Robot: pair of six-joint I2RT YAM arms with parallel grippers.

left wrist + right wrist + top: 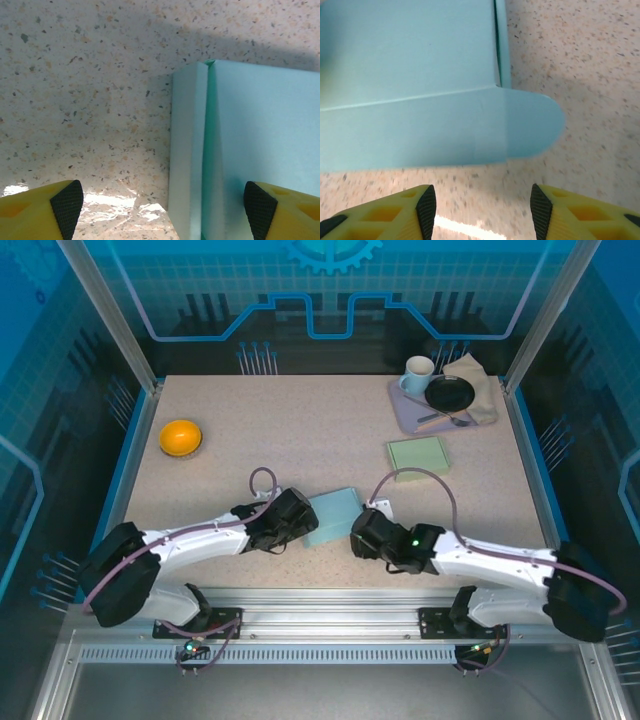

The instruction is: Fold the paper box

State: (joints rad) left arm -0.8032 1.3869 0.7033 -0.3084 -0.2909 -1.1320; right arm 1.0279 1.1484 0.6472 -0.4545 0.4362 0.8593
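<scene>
A light blue paper box (331,515) lies flat near the table's front, between my two grippers. My left gripper (297,518) is at its left edge and stands open; in the left wrist view its yellow fingers (42,210) straddle the box's narrow folded side (189,150), one pad over the blue top. My right gripper (358,530) is just off the box's right side, open with nothing between its pads. The right wrist view shows the box's rounded tab (532,122) sticking out above the table just ahead of the fingertips (426,207).
A green box (418,456) lies right of centre. At the back right a grey tray (412,412) holds a mug (418,373), a black bowl (450,393) and a cloth. An orange bowl (181,436) sits at the left.
</scene>
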